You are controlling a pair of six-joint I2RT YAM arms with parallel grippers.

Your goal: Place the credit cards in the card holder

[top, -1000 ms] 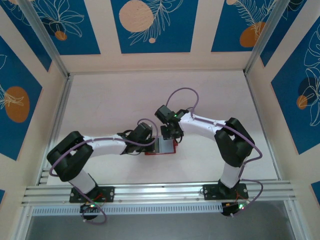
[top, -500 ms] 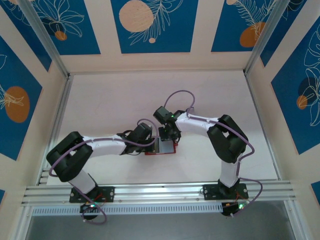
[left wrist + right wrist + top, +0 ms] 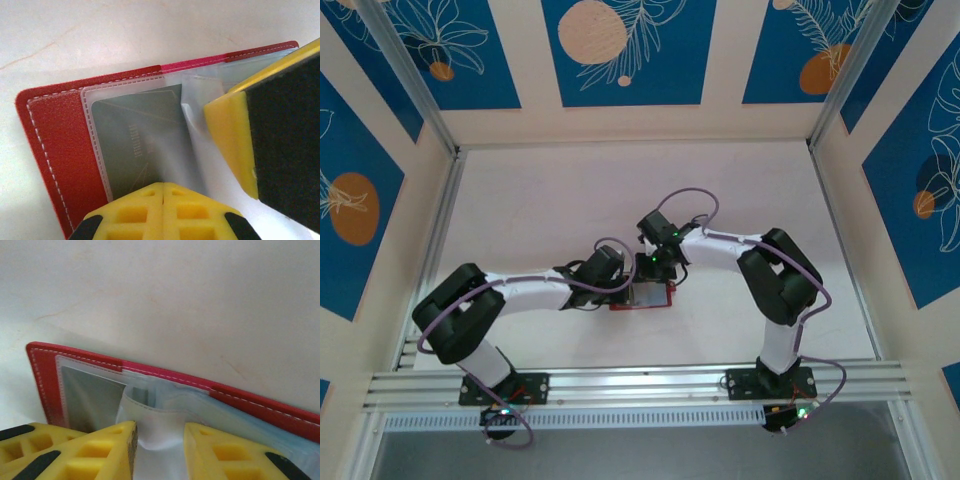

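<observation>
I see a pale table (image 3: pixel 570 200), blue leaf-printed panels (image 3: pixel 620 50) at the far wall, metal rails (image 3: pixel 640 382) along the near edge

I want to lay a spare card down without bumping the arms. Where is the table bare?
Bare: the far half of the table, from the wallet to the back wall, and the near strip between the two arm bases. Crowded: the middle, where the left gripper and right gripper meet on the open wallet.
</observation>
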